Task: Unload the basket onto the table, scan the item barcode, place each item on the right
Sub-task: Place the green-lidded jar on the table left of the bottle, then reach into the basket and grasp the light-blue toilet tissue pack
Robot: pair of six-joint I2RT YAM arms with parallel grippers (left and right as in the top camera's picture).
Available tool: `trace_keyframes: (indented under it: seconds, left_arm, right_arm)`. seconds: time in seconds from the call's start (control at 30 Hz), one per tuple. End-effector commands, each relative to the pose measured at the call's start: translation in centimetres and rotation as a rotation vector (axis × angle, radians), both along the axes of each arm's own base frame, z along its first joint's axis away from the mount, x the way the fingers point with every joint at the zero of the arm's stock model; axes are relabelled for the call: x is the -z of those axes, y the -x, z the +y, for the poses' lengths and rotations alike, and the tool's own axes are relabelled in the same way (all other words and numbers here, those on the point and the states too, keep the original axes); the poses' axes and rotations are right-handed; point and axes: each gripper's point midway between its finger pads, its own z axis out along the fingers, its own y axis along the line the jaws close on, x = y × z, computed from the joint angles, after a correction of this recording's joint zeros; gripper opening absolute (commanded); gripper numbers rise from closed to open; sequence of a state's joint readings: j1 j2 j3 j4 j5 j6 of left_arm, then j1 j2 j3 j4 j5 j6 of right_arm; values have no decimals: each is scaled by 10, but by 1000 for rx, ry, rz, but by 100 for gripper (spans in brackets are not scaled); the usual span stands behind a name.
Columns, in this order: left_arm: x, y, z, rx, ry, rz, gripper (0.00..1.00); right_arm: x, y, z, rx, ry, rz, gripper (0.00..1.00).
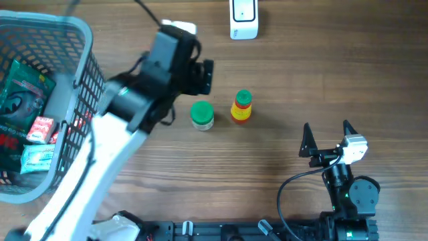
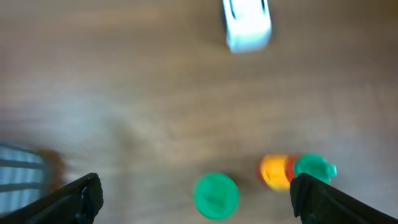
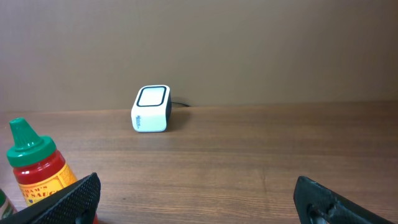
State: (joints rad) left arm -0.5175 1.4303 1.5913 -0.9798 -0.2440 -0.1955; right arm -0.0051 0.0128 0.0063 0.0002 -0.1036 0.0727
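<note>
On wood-grain table (image 1: 281, 67), L pincer (image 2: 196, 186) & R pincer (image 1: 327, 128) gape empty nr cone-capped bottle (image 1: 241, 107).

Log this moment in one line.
left tool: open, empty, near green-lidded jar | right tool: open, empty | sauce bottle: upright beside jar | barcode scanner: nothing presented

Left arm reaches from the bench's near-left edge toward mid-bench, left gripper (image 1: 206, 77) spread wide, empty; right gripper (image 1: 326, 130) likewise, near-right corner.
</note>
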Motion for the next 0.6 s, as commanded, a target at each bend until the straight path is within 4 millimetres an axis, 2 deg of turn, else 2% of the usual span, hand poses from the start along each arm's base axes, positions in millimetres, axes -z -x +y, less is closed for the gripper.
trace_keyframes:
  seconds: [0.0, 0.1, 0.17, 0.27, 0.37, 0.53, 0.57]
  left_arm:
    - [-69, 13, 69, -276, -77, -248, 100]
    - [-102, 32, 135, -585, -25, -371, 100]
    - [-110, 42, 175, -753, 48, -408, 100]
    - [-111, 54, 226, -967, 122, -437, 100]
    - [-96, 63, 269, -1102, 191, -386, 100]
    - [-43, 94, 339, -1393, 349, -201, 100]
    - [-32, 98, 348, -1431, 371, -157, 100]
  right_arm:
    - [-3, 0, 1, -2, 14, -14, 100]
    - [-2, 0, 1, -2, 14, -13, 100]
    - [-3, 0, 1, -2, 14, -14, 100]
    - [-3, 0, 1, -2, 13, -14, 100]
    - [-3, 0, 1, -2, 14, -14, 100]
    - [-2, 0, 1, -2, 14, -13, 100]
    - [-3, 0, 1, -2, 14, -14, 100]
